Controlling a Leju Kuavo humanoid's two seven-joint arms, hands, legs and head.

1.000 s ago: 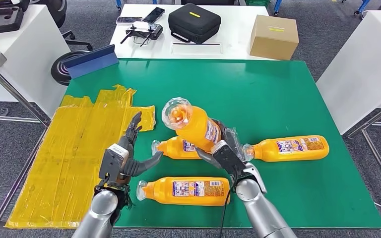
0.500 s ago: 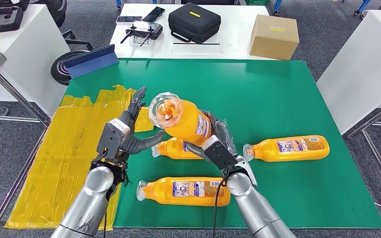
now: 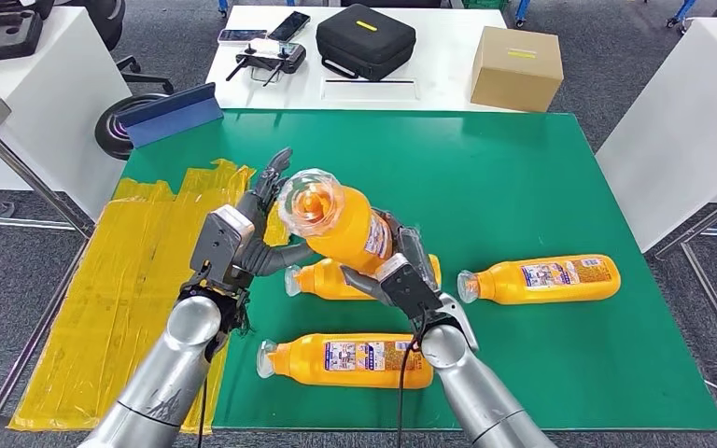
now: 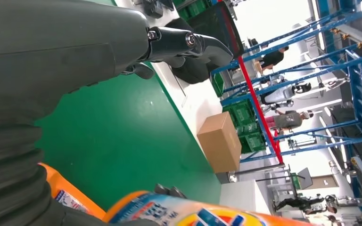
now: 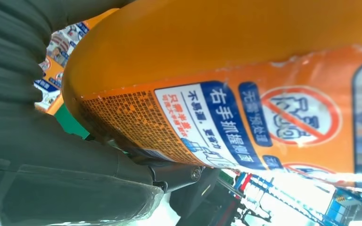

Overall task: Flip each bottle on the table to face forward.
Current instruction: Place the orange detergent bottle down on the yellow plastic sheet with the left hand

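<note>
A: What does the right hand (image 3: 401, 280) have?

B: Its fingers (image 3: 409, 245) are wrapped around the lower body of a lifted orange plastic bottle with a clear cap (image 3: 336, 222). The bottle is off the green surface (image 3: 523, 187) and tilted, cap end up and toward the left. In the right wrist view its printed label (image 5: 245, 122) sits right against the palm.

A: And the left hand (image 3: 238, 247)?

B: Spread wide and holding nothing. Its dark fingers (image 3: 271, 177) point up just beside the clear cap, and the grey thumb (image 3: 285, 257) reaches under the bottle's neck. I cannot tell whether either touches the bottle.

A: Where are the other bottles?

B: Three lie flat on the green surface. A second orange bottle (image 3: 322, 280) rests right under the lifted one, partly hidden by the right hand, cap to the left. A third orange bottle (image 3: 350, 359) lies nearer the robot, label up, cap to the left. A fourth orange bottle (image 3: 541, 278) lies to the right, apart from the rest, label up, cap to the left.

A: Anything else?

B: A crinkled yellow plastic sheet (image 3: 131, 289) covers the left edge of the green surface. Behind, a white table (image 3: 439, 75) carries a black zip case (image 3: 366, 42) and a brown cardboard box (image 3: 516, 69).
</note>
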